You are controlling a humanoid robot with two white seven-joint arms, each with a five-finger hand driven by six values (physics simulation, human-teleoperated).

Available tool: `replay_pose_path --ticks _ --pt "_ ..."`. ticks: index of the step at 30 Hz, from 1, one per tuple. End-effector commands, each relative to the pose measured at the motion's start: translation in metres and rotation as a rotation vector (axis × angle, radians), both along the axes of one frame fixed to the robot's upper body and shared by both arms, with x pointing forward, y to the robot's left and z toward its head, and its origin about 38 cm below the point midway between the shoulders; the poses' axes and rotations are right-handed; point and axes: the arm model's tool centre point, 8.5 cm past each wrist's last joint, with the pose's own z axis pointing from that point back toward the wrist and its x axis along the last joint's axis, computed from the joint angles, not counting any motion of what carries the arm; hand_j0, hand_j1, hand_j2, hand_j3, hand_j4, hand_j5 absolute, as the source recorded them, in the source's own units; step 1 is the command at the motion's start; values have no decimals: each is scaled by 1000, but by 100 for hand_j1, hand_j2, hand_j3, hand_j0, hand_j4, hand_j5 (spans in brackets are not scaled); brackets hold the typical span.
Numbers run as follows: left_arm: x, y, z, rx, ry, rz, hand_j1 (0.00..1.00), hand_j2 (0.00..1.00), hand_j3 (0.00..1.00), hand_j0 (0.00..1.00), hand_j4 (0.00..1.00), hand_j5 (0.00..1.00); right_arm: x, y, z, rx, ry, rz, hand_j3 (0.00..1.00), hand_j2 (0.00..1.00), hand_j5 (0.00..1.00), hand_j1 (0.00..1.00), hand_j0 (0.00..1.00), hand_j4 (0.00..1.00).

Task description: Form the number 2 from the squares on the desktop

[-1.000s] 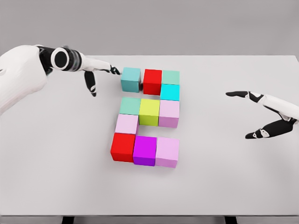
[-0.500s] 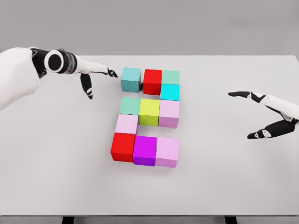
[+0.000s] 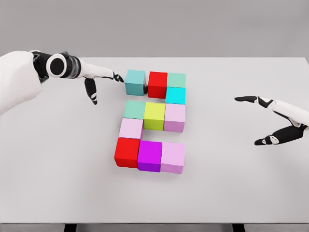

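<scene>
change: left robot hand [image 3: 99,79] back beside teal block [image 3: 135,82], fingers spread, holding nothing | right robot hand [image 3: 275,121] apart, idle | blocks form 2 mid-tabletop [image 3: 231,179] | likely near done

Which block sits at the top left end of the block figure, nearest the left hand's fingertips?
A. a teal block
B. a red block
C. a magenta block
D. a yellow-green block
A: the teal block forms the top row's left end, with the left hand reaching toward its left side; the top red block comes next to its right.
</scene>
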Motion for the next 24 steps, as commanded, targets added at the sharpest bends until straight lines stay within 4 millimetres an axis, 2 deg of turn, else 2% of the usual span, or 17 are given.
replay_pose_path --ticks 1,15,21,24 --pt "0 -2 0 -2 0 -1 100 100 100 100 100 100 0 -1 1 7 3 -4 100 100 100 100 100 100" --pt "0 -3 -4 11 3 0 100 100 100 100 100 100 0 0 0 10 3 -4 100 100 100 100 100 100" --pt "0 -13 -5 6 5 -13 100 100 100 100 100 100 0 9 -5 7 -7 11 100 100 100 100 100 100" --pt "0 -13 -5 6 5 -13 100 100 100 100 100 100 1 6 -6 2 -4 2 100 100 100 100 100 100"
